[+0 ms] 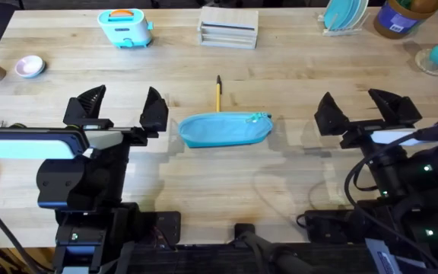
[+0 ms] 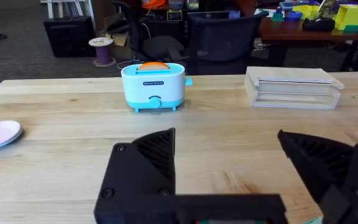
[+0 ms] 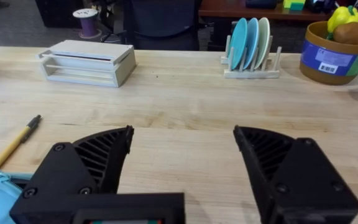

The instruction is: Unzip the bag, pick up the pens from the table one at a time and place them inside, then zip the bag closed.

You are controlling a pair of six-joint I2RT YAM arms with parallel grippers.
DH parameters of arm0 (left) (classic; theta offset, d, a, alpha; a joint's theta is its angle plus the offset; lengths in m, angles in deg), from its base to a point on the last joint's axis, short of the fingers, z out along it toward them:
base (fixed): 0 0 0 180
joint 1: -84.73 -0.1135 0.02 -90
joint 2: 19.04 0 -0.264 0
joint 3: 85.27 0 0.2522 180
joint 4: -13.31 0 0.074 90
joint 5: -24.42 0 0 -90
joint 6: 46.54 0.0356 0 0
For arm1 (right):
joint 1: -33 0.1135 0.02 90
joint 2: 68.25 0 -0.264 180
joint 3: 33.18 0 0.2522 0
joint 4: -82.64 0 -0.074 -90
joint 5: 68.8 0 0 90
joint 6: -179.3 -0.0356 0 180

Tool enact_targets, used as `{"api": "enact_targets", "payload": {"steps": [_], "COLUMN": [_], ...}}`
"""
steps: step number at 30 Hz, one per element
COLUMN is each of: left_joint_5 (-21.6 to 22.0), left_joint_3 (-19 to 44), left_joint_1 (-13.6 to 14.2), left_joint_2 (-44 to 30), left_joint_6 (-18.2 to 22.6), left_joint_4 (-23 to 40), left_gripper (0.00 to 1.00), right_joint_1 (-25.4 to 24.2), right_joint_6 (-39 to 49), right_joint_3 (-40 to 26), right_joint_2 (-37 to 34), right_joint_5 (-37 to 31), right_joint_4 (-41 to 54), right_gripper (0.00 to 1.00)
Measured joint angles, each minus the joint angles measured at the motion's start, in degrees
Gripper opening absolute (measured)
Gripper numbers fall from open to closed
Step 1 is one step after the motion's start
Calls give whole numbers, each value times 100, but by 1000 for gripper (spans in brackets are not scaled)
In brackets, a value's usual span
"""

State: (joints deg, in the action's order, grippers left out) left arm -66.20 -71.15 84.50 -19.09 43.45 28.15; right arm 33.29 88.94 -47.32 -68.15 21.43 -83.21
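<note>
Turquoise pencil pouch (image 1: 224, 129) zipped on tabletop (image 1: 280, 68); yellow pen (image 1: 218, 96) just beyond, unpicked. Left hand (image 1: 117, 111), right hand (image 1: 367, 111) released, empty. All steps left.

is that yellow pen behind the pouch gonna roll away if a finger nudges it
Probably, if nudged sideways: the yellow pen looks slim, round and straight, lying flat on the bare wooden table with nothing alongside to stop it. It likely weighs little, so a light touch may send it skidding. One end reaches the turquoise pouch, which might check it there.
</note>
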Motion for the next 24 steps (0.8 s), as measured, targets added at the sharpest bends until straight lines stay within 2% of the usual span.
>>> {"api": "enact_targets", "payload": {"steps": [17, 21, 24], "left_joint_5": [-44, -157, -225], "left_joint_3": [2, 148, 686], "left_joint_1": [-2, 0, -2], "left_joint_2": [0, -4, -45], "left_joint_6": [2, 2, 2], "left_joint_4": [47, 662, 1476], "left_gripper": [992, 992, 992], "right_joint_1": [0, 0, 0], "right_joint_6": [-43, -159, -195], "right_joint_3": [-12, -307, -713], "right_joint_2": [0, -28, -217], "right_joint_5": [14, 144, 258], "right_joint_4": [75, 708, 1657], "right_gripper": [996, 996, 995]}}
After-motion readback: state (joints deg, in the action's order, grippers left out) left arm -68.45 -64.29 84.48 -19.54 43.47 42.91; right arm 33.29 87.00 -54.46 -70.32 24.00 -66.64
